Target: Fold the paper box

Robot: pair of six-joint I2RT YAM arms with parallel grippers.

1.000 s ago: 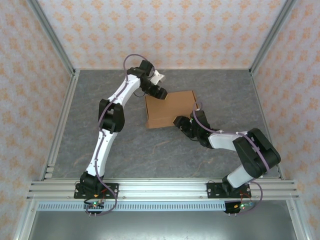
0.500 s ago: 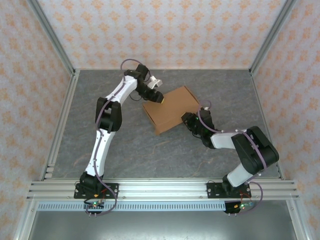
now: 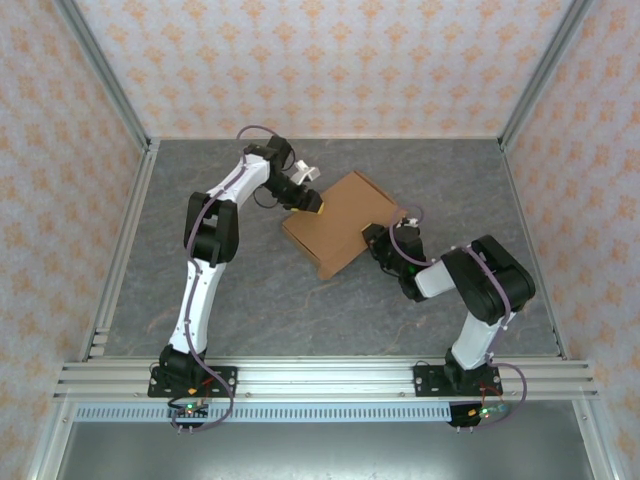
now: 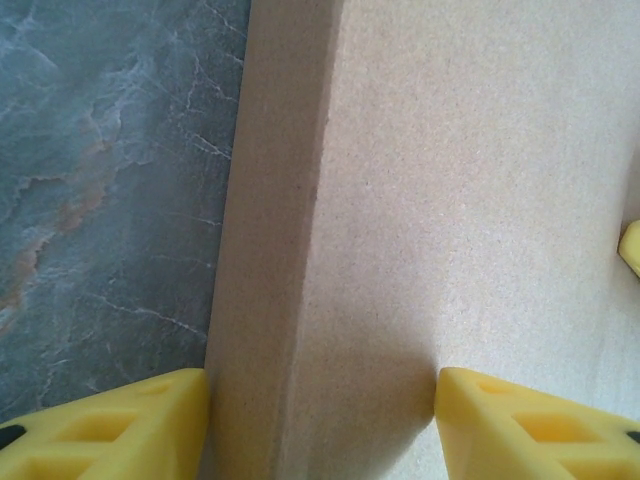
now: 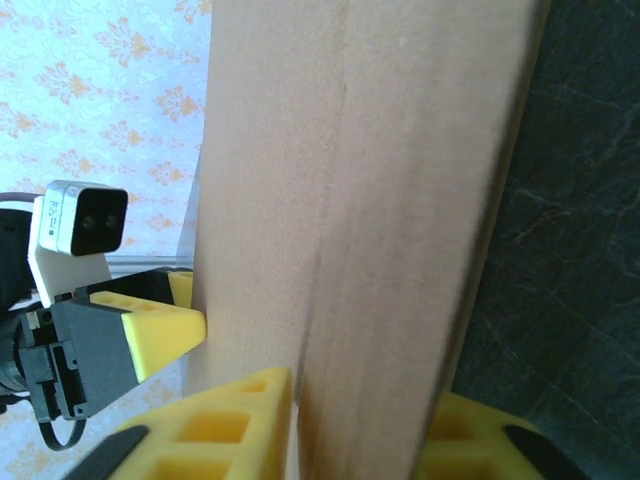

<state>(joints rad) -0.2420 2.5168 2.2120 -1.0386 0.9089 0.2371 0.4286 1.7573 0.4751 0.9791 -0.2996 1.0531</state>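
The paper box [image 3: 335, 222] is a flat brown cardboard box, turned cornerwise at mid-table. My left gripper [image 3: 308, 203] is at its upper-left corner. In the left wrist view its yellow fingers [image 4: 110, 425] straddle the box [image 4: 450, 200], one against the side wall and one on the broad face. My right gripper [image 3: 375, 240] is at the box's right edge. In the right wrist view the right gripper [image 5: 360, 430] clamps the box [image 5: 380, 150] edge between both yellow fingers. That view also has a left gripper finger [image 5: 165, 330] pressed to the far face.
The grey marbled tabletop [image 3: 250, 290] is bare around the box. Patterned walls enclose it on three sides, with an aluminium rail [image 3: 120, 250] along the left and a frame [image 3: 320, 378] at the near edge.
The box has turned counterclockwise into a diamond stance. The right gripper has closed on its right edge. The left gripper narrowed and shifted down-left with its corner.
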